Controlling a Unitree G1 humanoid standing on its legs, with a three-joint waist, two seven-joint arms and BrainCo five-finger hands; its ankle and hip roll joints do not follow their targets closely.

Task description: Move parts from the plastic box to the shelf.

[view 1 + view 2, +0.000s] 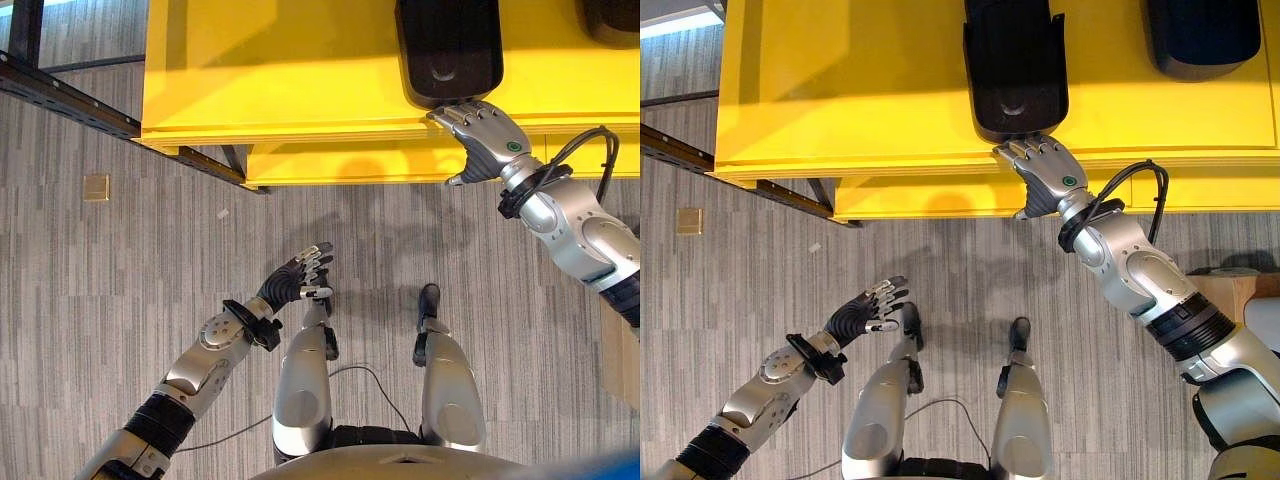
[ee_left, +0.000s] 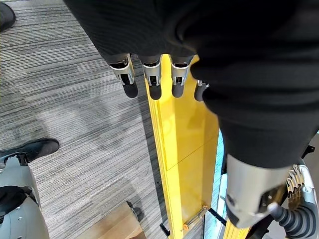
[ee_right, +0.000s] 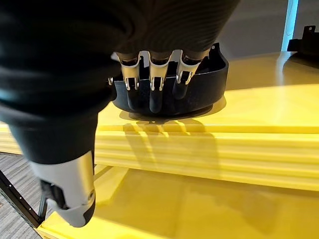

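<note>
This looks like a workshop or factory storeroom with an office-style floor: grey striped carpet tiles [image 1: 120, 290] run underfoot, with a small brass floor socket plate [image 1: 96, 187] set into them. A yellow metal shelf [image 1: 290, 90] on a dark steel frame [image 1: 70, 100] carries black moulded plastic parts [image 1: 1015, 70] near its front edge.

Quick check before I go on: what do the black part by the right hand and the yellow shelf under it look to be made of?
The black part looks like moulded plastic with a matte, finely textured finish: thin curved walls, rounded end, dull sheen. The yellow shelf looks like painted or coated sheet metal, smooth and semi-glossy: it shows soft reflections and a folded, stepped front edge. Neither is certain from looks alone. The right hand has straight fingers at the part's near end.
</note>
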